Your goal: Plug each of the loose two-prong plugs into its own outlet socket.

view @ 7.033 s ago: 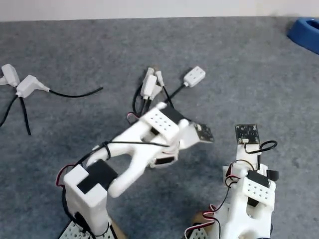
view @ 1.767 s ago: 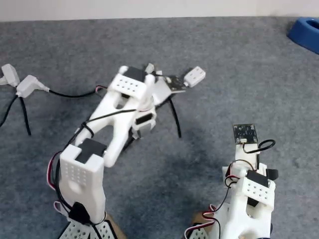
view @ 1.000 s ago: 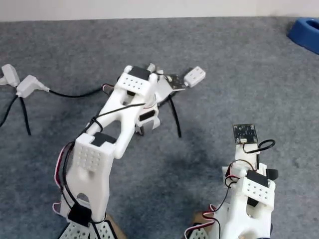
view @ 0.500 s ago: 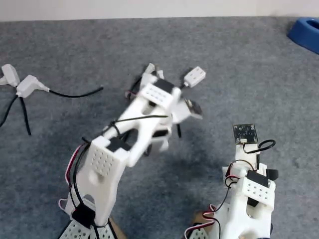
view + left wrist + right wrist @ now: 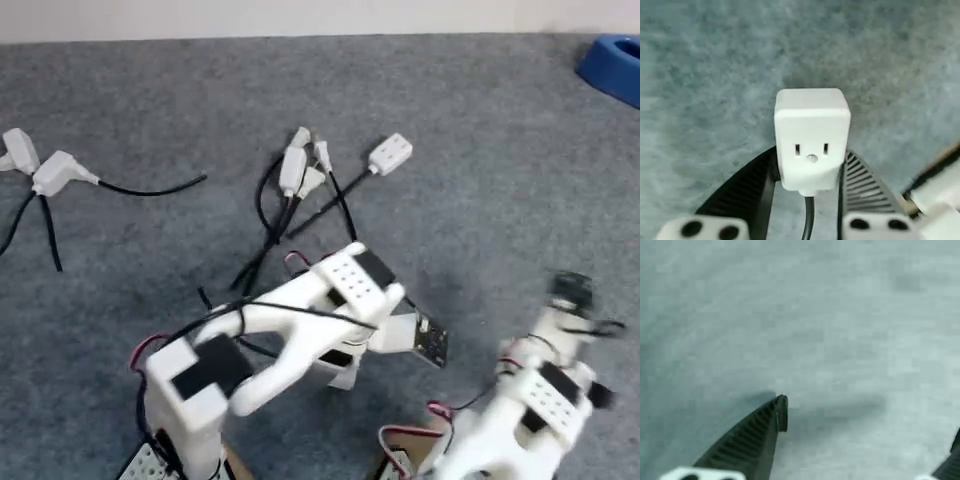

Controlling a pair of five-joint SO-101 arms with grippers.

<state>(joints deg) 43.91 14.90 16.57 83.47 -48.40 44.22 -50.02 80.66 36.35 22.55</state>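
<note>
Left pincer clamps the white outlet socket by its sides, its black cord running back between the fingers. Right pincer stands open over the grey surface. Loose plugs lie at 12 o'clock from the left arm, close together.

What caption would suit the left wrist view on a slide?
Left gripper, jaws shut on a white outlet socket with a black cord, grey carpet behind it.

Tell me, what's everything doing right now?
Left gripper shut on outlet socket. Right gripper open above carpet. Plugs lying loose, socket slots empty.
</note>
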